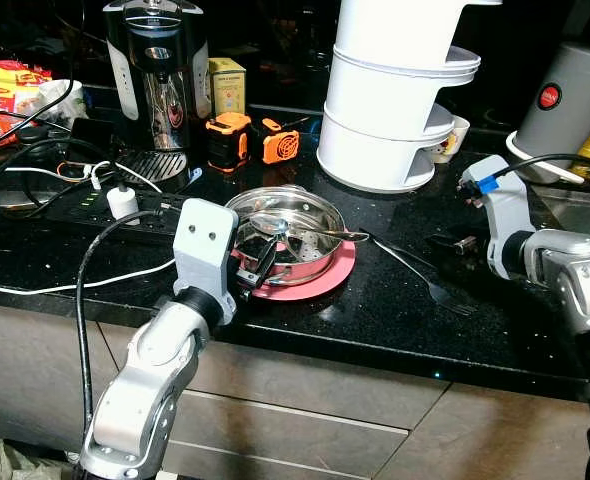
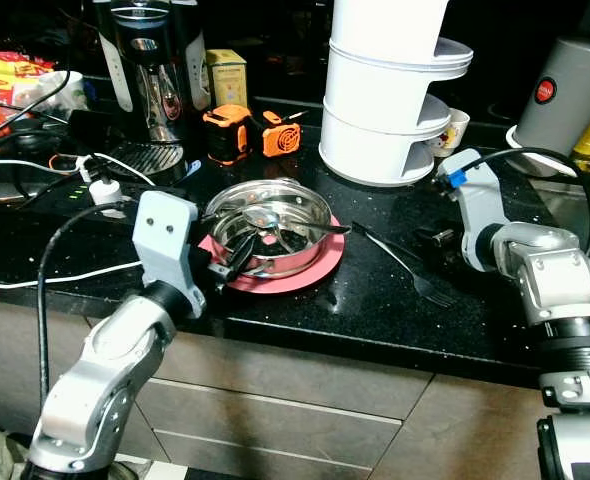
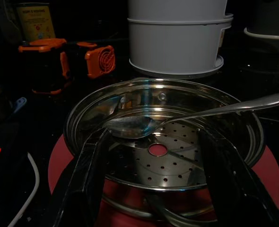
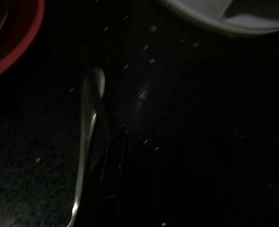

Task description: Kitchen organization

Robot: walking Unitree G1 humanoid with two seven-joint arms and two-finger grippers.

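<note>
On the black counter [image 1: 395,310] near its front edge sits a red plate [image 1: 320,282], and on the plate stands a steel pot [image 1: 300,232] with a perforated steamer insert inside. A spoon [image 3: 144,125] lies across the pot — its bowl toward the robot's left, its handle running over the rim on the right side. The left gripper [image 1: 258,262] is at the near left rim of the pot; in the left wrist view its two black fingers [image 3: 85,179] are spread wide apart on either side of the pot's near edge, and they hold nothing. To the right of the plate a fork [image 1: 430,280] lies flat on the counter, tines toward the front edge. The right gripper [image 1: 458,243] rests low over the counter to the right of the fork; its wrist view is very dark, and whether its fingers are apart or together I cannot tell. Behind the pot stands a stack of white containers [image 1: 395,90], with two orange tools [image 1: 250,138] and a coffee machine [image 1: 155,75] to their left — cables trail across that side of the counter.
</note>
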